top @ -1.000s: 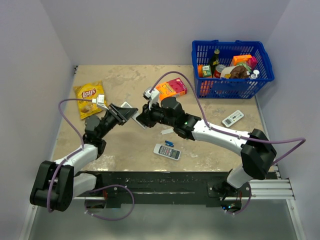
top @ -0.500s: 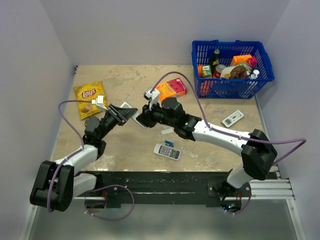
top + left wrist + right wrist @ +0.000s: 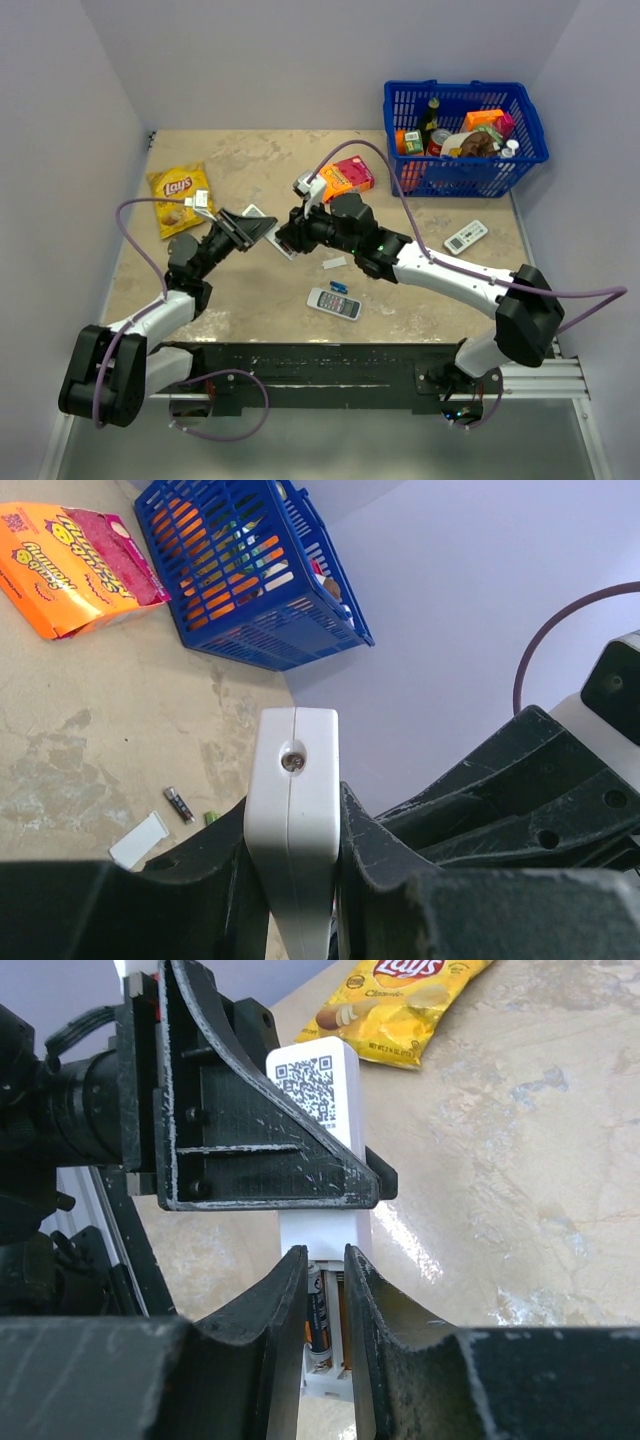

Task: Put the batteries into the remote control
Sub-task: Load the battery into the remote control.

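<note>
Table (image 3: 250,160): beige and mottled, walled in pale lilac, with a Lay's bag (image 3: 180,198) far left and an orange box (image 3: 346,176) beside a blue basket (image 3: 465,135) at the back right.
Remote control (image 3: 293,810): held up off the table near its middle, between the two arms. Its QR label faces the right wrist camera and its lower end is open.
Left claw (image 3: 255,226): clamped on the remote control's sides.
Right claw (image 3: 327,1260): fingers nearly together, straddling that open end — whether they pinch anything I cannot tell.
Battery (image 3: 317,1318): sits in the open end, between the right claw's fingers.
Second battery (image 3: 180,803): lying on the table — near a small white cover (image 3: 140,840).
</note>
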